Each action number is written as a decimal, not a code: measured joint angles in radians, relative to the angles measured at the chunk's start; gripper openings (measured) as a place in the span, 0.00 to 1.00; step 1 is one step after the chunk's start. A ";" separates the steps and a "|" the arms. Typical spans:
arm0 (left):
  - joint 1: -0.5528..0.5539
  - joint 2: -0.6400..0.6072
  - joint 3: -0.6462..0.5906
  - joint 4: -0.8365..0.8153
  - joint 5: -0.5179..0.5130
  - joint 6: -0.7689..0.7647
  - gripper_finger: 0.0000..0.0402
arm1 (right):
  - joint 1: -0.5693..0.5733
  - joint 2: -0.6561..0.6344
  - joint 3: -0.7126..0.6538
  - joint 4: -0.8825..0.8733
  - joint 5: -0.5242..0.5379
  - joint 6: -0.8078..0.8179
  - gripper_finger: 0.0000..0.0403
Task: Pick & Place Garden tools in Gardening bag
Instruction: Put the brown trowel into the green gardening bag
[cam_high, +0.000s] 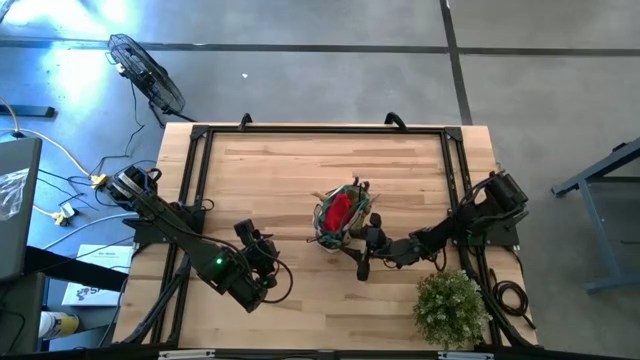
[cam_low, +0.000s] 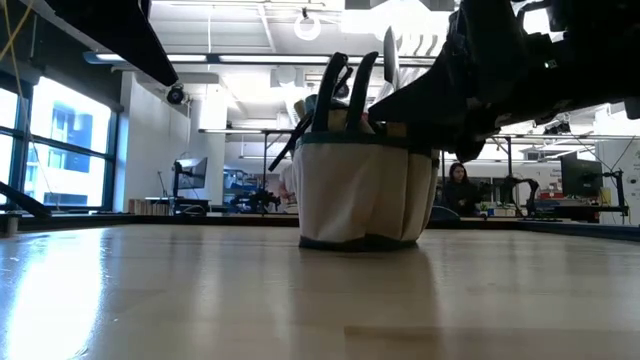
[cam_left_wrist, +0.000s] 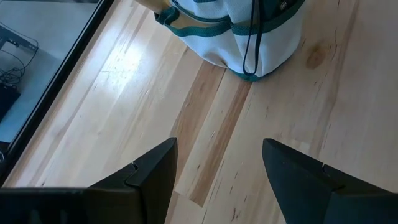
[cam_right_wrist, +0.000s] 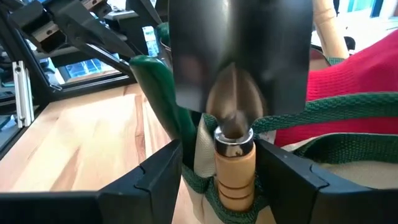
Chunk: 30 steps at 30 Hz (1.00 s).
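The gardening bag (cam_high: 340, 215), white with green trim, stands upright near the table's middle; it also shows in the low view (cam_low: 360, 190) and the left wrist view (cam_left_wrist: 249, 31). A red glove (cam_high: 338, 208) and dark tool handles (cam_low: 340, 90) stick out of its top. My right gripper (cam_right_wrist: 219, 155) is at the bag's near right side, part open around a trowel (cam_right_wrist: 239, 56) with a silver blade and a pale wooden handle. My left gripper (cam_left_wrist: 217, 149) hovers open over bare wood to the bag's left, nearer the front edge (cam_high: 268, 262). My right gripper has the trowel's wooden handle (cam_right_wrist: 235, 171), just below the metal collar, between its two fingers. One finger (cam_right_wrist: 292, 180) lies against the handle; green-trimmed cloth bunches between the handle and the other. The fingers come in about level, across the handle. The trowel stands upright, blade up, against the bag's side.
A bushy potted plant (cam_high: 452, 308) stands at the table's near right corner, close to my right arm. A black frame (cam_high: 200, 150) runs around the tabletop. Bare wood lies left of and beyond the bag. In the room behind, a person (cam_low: 460, 185) sits.
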 joint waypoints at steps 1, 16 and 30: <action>0.000 0.000 0.000 0.001 0.000 0.000 0.57 | 0.000 0.000 0.000 0.011 -0.001 -0.016 0.48; 0.000 0.000 0.000 0.011 0.018 0.006 0.57 | 0.002 0.000 -0.001 0.071 0.002 -0.156 0.48; 0.000 0.000 0.000 0.009 0.018 0.007 0.57 | 0.054 -0.001 -0.001 0.069 0.108 -0.216 0.48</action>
